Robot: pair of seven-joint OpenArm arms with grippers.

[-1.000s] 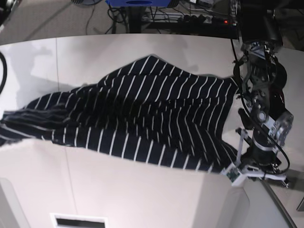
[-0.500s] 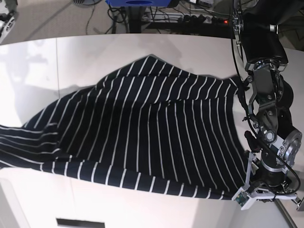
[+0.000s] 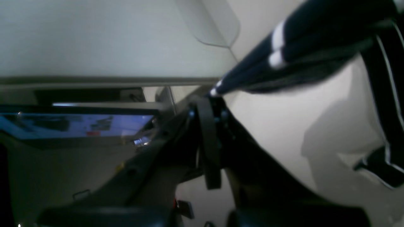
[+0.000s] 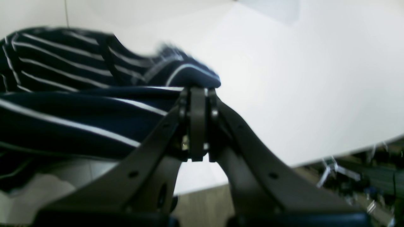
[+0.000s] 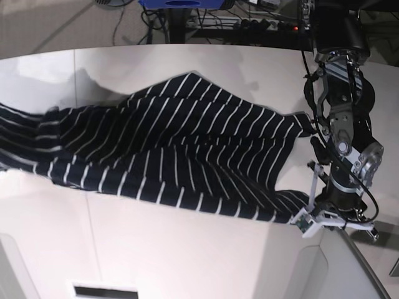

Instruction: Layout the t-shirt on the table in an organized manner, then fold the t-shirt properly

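Observation:
The dark navy t-shirt (image 5: 187,149) with thin white stripes hangs stretched across the white table (image 5: 187,68), from the left frame edge to the right arm. My left gripper (image 5: 305,215) is shut on the shirt's front right corner. In the left wrist view the shut fingertips (image 3: 214,94) pinch a bunched edge of the shirt (image 3: 303,41) that runs up to the right. My right gripper (image 4: 197,90) is shut on a fold of the shirt (image 4: 63,110) above the table (image 4: 284,78). The right gripper is outside the base view, past its left edge.
A thin dark seam (image 5: 75,68) crosses the table at the back left. Cables and a blue object (image 5: 181,3) lie behind the table. A white panel with a slot (image 5: 106,289) sits at the front. A monitor (image 3: 75,124) shows below the table edge.
The shirt swung towards the front edge, then back. Its left end has risen towards the back left. My left gripper dropped forward with the corner and came back.

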